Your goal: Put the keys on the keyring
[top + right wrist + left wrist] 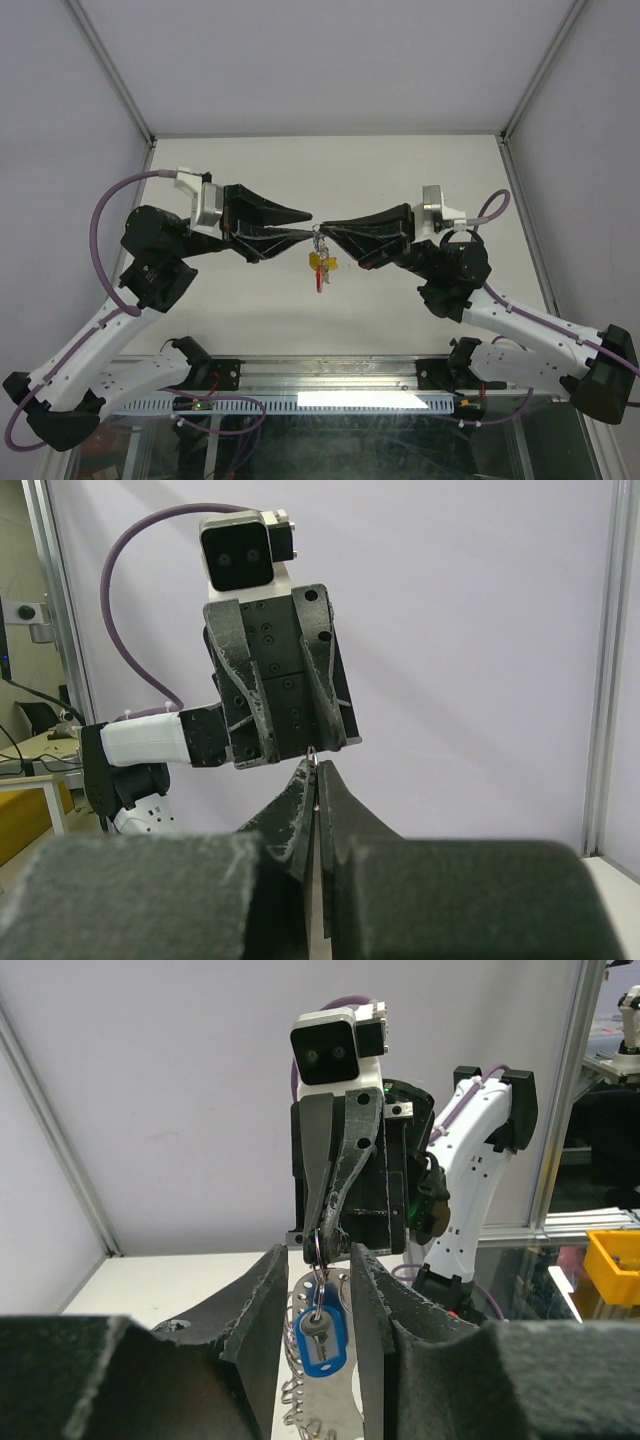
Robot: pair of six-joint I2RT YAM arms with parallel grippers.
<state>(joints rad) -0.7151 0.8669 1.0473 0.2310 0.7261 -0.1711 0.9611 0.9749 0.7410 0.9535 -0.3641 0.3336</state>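
Top: matte black tapered fingers meet tip to tip over the white table (400,180). Keys (320,265), yellow and red plastic heads, dangle below the thin wire keyring (318,240).
Left wrist: left gripper (316,1255) closing, rough-textured fingers (255,1310) parted either side of the glossy blue key (318,1345); contact unclear.
Right wrist: right gripper (316,770) clenched, flat pads pinching the keyring, only a silvery sliver showing at the tip.

Right tool (317,780) pinched tight, tips upward, thin keyring (313,753) wire between them; left tool (298,748) facing, just beyond.
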